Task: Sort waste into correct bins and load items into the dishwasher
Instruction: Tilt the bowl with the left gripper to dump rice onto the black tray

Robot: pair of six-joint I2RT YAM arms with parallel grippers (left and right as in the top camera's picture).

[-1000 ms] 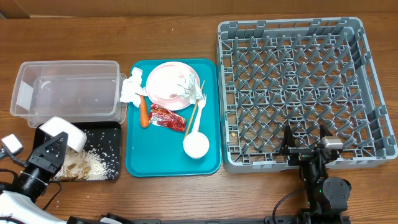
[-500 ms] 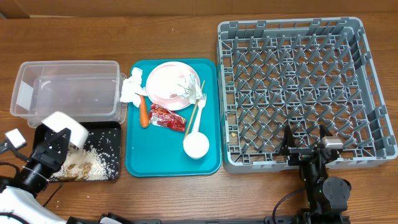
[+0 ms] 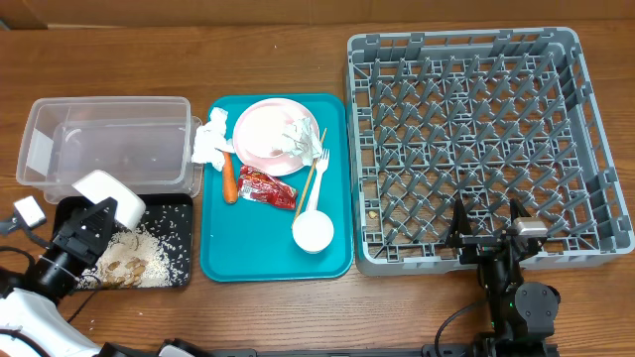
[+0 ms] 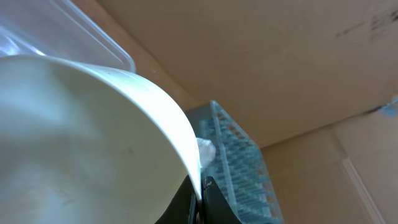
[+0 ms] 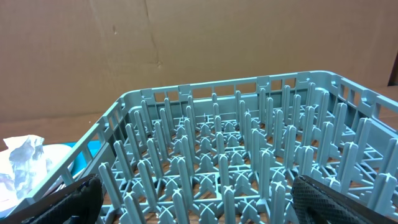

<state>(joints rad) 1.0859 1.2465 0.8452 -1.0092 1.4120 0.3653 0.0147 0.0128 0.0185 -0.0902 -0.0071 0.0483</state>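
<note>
My left gripper (image 3: 84,230) is shut on the rim of a white bowl (image 3: 107,194), which it holds tilted over the left end of the black tray (image 3: 190,243). Beige food scraps (image 3: 139,260) lie in that tray. The bowl (image 4: 87,137) fills the lower left of the left wrist view, its rim pinched where the left gripper (image 4: 200,194) closes. On the teal tray (image 3: 223,253) lie a pink plate (image 3: 260,134), napkins (image 3: 210,141), a carrot (image 3: 229,178), a red wrapper (image 3: 266,187), a fork (image 3: 320,167), a chopstick (image 3: 309,177) and a small white cup (image 3: 313,231). My right gripper (image 3: 488,230) stands open and empty at the near edge of the grey dish rack (image 3: 476,139).
A clear plastic tub (image 3: 109,139) stands behind the black tray, with nothing in it. In the right wrist view the rack's upright pegs (image 5: 236,143) rise just ahead of the right gripper (image 5: 205,205). Bare wood runs along the front edge.
My left gripper and the white bowl have shifted slightly toward the back of the table, over the black tray. The right arm has not moved.
</note>
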